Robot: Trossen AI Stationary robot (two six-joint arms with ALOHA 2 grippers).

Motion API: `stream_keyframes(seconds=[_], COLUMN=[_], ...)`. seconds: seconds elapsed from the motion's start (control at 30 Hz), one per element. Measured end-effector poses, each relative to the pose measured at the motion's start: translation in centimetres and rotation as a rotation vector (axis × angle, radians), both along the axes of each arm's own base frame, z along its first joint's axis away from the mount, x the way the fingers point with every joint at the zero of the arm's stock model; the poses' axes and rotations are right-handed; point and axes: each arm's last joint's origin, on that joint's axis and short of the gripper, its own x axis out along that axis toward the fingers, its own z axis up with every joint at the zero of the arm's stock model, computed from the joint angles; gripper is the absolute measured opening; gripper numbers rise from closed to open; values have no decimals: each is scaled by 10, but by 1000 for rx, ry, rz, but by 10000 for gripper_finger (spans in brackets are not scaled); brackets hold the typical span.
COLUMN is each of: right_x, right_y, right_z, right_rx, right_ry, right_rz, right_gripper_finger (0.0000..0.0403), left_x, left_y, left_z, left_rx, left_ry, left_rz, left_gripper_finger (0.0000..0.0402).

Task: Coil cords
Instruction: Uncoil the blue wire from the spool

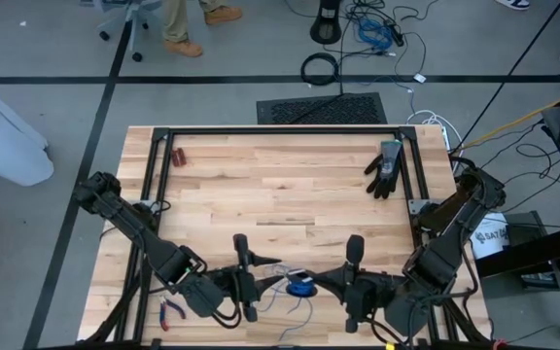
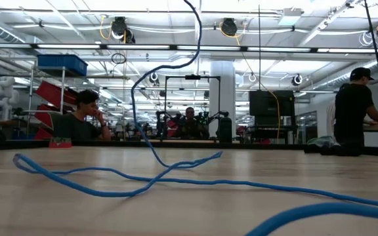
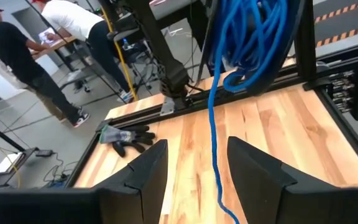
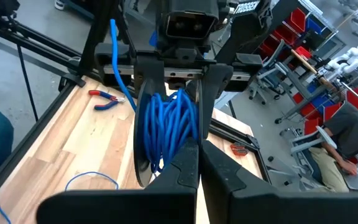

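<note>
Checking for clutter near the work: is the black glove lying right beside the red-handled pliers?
No, the black glove lies at the table's far right corner, while the pliers sit near the front left edge.

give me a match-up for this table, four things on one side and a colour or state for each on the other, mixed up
Things:
1. cord
2. glove
3. left hand
4. right hand

Colour or state:
a. fingers shut
b. black, lying flat on the wood
c. fingers open
d. bright blue, bunched in loops

Pairs: 1-d, 2-b, 3-c, 4-a
</note>
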Motion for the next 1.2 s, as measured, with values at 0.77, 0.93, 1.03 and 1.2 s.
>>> stream_keyframes(seconds=[0.77, 0.93, 1.03, 1.2], right_x=[0, 0, 3, 11], right_y=[-1, -6, -10, -19], right_z=[-2, -5, -5, -5], right_rx=[-12, -24, -14, 18], right_ry=[14, 18, 18, 13], right_rz=[-8, -74, -92, -134], right_gripper_finger=[0, 0, 0, 0], left_x=[-8, -22, -27, -30], left_y=[-13, -29, -37, -42], left_z=[13, 26, 34, 39], left_rx=[28, 46, 37, 22], left_ry=[-26, -84, -140, -178], left_rz=[-24, -27, -55, -101], left_gripper_finger=[4, 3, 3, 2])
